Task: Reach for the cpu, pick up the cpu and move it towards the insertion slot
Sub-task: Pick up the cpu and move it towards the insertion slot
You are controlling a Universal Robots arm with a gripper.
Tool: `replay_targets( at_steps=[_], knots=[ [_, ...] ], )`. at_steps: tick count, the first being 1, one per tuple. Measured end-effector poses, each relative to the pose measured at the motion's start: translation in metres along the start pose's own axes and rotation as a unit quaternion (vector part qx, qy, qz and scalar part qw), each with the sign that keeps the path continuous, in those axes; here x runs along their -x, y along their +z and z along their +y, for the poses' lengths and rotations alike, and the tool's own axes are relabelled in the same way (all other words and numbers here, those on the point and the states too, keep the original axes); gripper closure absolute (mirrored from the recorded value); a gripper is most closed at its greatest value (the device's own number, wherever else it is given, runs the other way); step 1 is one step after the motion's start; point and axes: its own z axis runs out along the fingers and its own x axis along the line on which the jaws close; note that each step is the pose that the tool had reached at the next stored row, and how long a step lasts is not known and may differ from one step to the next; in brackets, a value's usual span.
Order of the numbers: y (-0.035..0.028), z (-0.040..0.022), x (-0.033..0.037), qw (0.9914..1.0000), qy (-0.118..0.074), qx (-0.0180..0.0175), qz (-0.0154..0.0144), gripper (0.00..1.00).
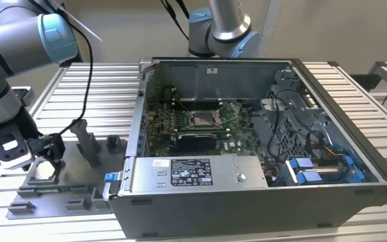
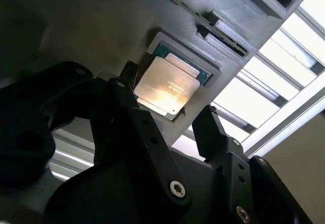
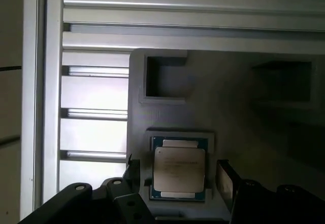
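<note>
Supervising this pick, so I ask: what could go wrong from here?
The gripper stands open astride the cpu, which lies in a recess of the grey tray; closing, it might catch the recess rim instead of the chip. The insertion slot sits inside the case, so its walls could obstruct the carry.

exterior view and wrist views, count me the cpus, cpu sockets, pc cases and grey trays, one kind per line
cpu: 1
insertion slot: 1
computer case: 1
grey plastic tray: 1
total: 4
</note>
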Motion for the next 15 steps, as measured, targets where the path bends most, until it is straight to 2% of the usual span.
replay_targets(
  at_steps=[8,15],
  knots=[
    [0.0062,-0.0018,0.0002,1.0,0.0,0.0,0.0003,0.0],
    [0.0088,-0.002,0.002,1.0,0.0,0.0,0.0004,0.0]
  ],
)
